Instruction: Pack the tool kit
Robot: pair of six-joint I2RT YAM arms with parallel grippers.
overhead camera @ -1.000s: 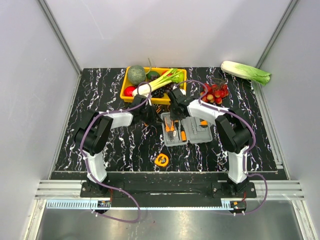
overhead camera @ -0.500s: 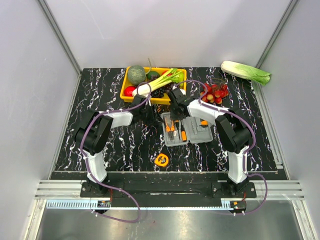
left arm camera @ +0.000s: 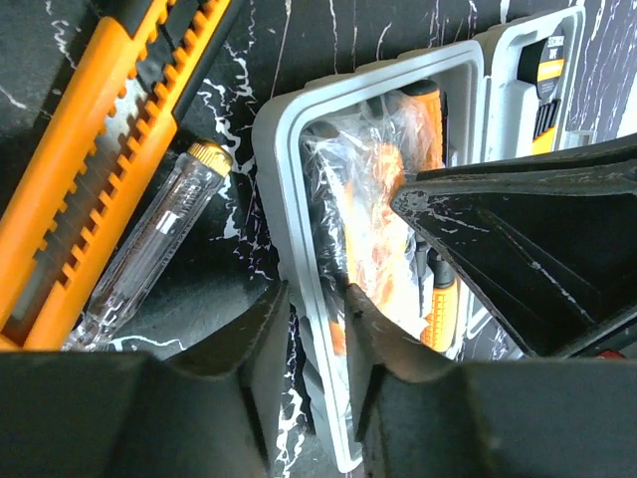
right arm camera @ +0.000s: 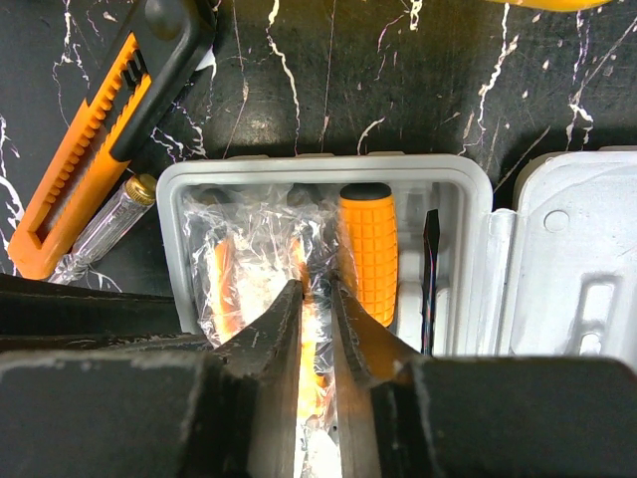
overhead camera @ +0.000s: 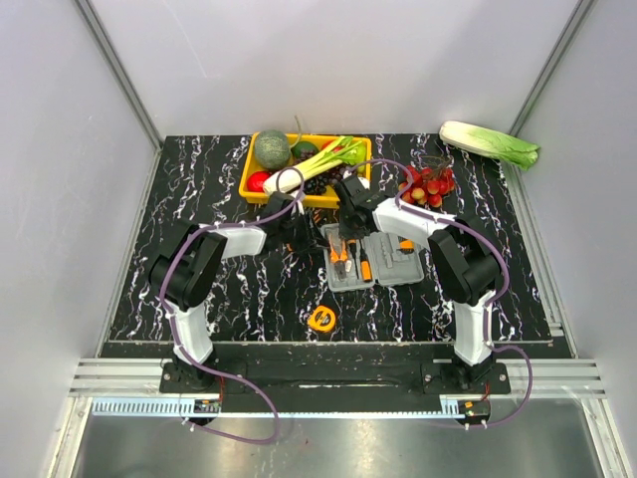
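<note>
Tool kit case [left arm camera: 287, 194]: likely stiff, light; hold by rim.
Wrapped tools [right arm camera: 249, 284]: probably slippery.
Left gripper [left arm camera: 314, 294]: fingers spread, astride case rim.
Right gripper [right arm camera: 315, 289]: fingers nearly together over wrapped tools; pinch unclear.

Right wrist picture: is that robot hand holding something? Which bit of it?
It seems so: the right gripper pinches the clear bag of orange tools, about mid-bag, inside the grey case.

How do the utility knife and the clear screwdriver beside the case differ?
The utility knife is broad, opaque, orange and black; the clear screwdriver is slim, see-through, brass-capped. The screwdriver lies nearer the tool kit, the knife beyond it. Both lie side by side on the table, outside the kit.
</note>
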